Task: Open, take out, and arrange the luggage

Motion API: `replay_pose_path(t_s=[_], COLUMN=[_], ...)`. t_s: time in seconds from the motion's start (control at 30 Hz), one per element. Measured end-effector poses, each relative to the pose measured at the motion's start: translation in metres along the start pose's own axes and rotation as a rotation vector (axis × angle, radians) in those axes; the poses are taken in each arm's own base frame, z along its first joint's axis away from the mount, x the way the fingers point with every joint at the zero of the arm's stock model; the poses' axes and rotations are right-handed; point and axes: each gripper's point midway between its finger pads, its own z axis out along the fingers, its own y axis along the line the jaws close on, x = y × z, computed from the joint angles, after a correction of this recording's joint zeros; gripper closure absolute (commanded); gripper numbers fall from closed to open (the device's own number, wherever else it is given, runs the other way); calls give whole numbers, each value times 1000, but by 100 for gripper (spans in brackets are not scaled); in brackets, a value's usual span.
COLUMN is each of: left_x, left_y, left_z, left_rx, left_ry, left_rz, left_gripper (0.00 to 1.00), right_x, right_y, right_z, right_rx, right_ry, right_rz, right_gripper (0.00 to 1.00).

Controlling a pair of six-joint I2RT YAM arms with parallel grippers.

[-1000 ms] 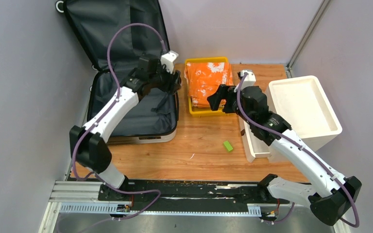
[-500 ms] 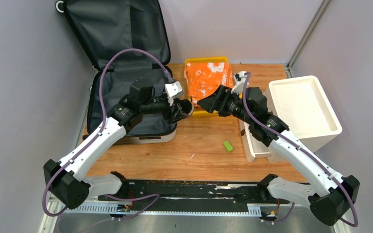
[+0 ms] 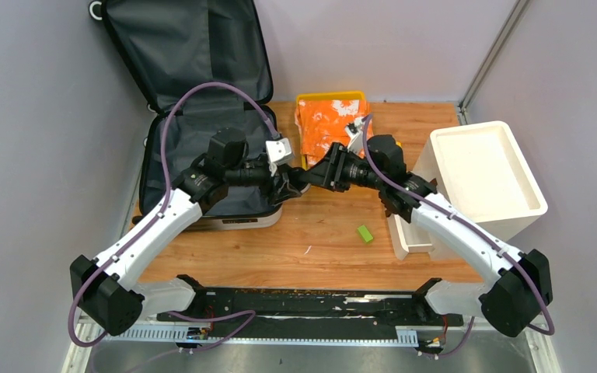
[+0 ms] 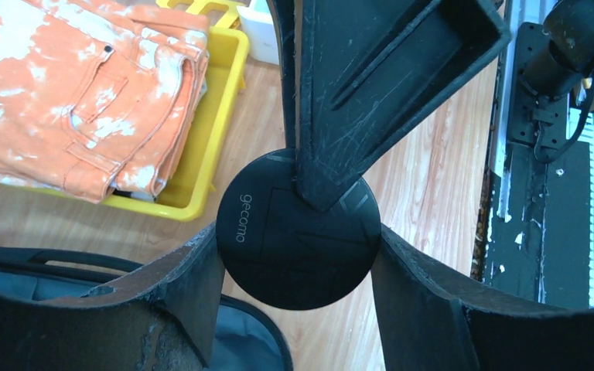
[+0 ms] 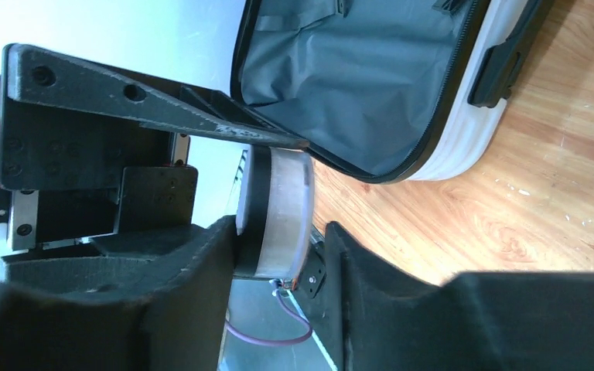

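Luggage is noted at the left rear of the table, unzipped. Its base is laid flat, its lid is stood up against the back wall, and the dark grey lining is exposed. The two grippers are seen tip to tip above the wood, between the luggage base and the yellow tray. The left gripper is clamped on a black disc, with its fingers pressed to opposite points of the rim. The disc is held clear of the table, and "gecomo" can be read on its face. The right gripper is set astride the same disc, across its flat faces. One finger is seen against a face and a gap is seen at the other, so the jaws are recorded as apart and not gripping. A folded orange-and-white garment is lying in the tray. A white foam box is placed at the right. A small green piece is seen lying on the wood near the centre.
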Motion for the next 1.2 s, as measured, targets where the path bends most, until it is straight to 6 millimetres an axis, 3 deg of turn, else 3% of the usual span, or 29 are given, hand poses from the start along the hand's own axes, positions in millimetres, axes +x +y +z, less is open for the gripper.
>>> replay_pose_path(t_s=[0.1, 0.2, 0.3, 0.33, 0.5, 0.73, 0.87, 1.03, 1.2], left_x=[7, 7, 7, 8, 17, 26, 27, 40, 48], left_y=[-1, 1, 2, 0, 0, 11, 23, 35, 42], left_z=[0, 0, 0, 0, -2, -16, -36, -58, -76], left_rx=[5, -3, -7, -5, -19, -135, -272, -426, -538], left_ry=[21, 23, 25, 30, 67, 123, 133, 156, 152], left_rz=[-1, 22, 20, 8, -28, -51, -35, -27, -16], left_gripper=[54, 33, 3, 1, 0, 0, 0, 0, 0], right_x=[2, 1, 0, -1, -17, -64, -78, -77, -52], right_y=[2, 1, 1, -2, -14, -50, -87, -141, -202], right_z=[1, 2, 2, 2, -12, -71, -106, -132, -147], right_rx=[-12, -4, -4, 1, 76, 419, 712, 1052, 1329], right_ry=[13, 10, 4, -1, -83, -299, -311, -175, 85], right_rz=[12, 39, 27, -10, -89, -255, -348, -458, -497], right_gripper=[90, 98, 100, 100, 100, 100, 100, 100, 100])
